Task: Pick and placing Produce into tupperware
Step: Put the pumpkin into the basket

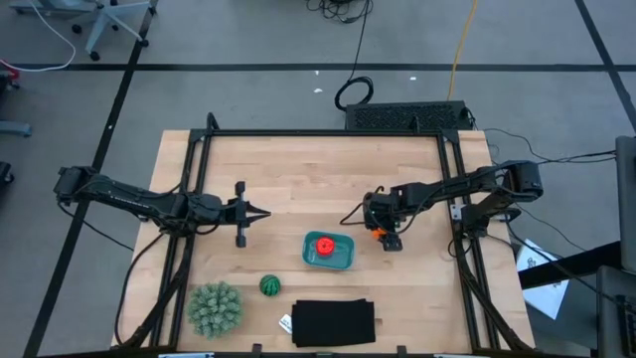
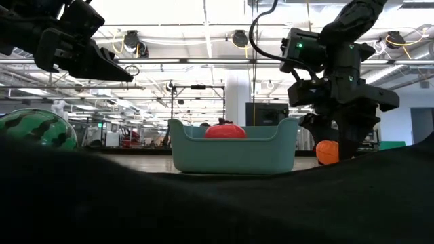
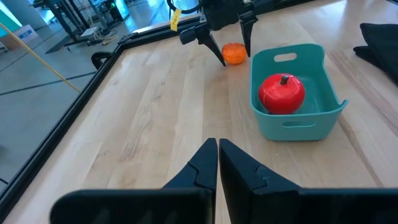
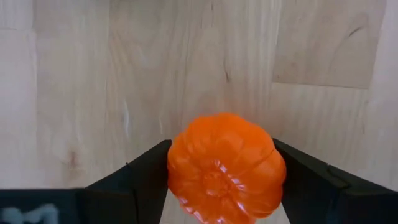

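- Straddling the orange ball (image 4: 226, 167) with my right gripper (image 1: 381, 227), I have one finger on each side of it; the jaws look close against its flanks, but I cannot tell whether they have bitten yet.
- The ball sits on the wooden table (image 1: 298, 179), just beside the tupperware (image 1: 329, 253) on the side toward my right arm, not touching it.
- I judge it light, hollow and stiff, a moulded plastic toy with a glossy skin, so it could squirt out of a pinch.
- Its ribbed, pumpkin-like lobes give my pads something to seat against; I would take it across its widest middle, low enough that it cannot roll free.
- The tupperware is a shallow teal tub standing upright, and the red roundish fruit (image 3: 282, 93) already lies inside it, toward one end.
- Bare floor shows beside that fruit, so I judge there is room for the orange ball.
- The dark green striped ball (image 1: 269, 286) is on the table, near the tub and outside it, beside the large spiky ball (image 1: 214, 308).
- My left gripper (image 1: 260, 212) is clenched on nothing and waits above the table, well apart from the tub.
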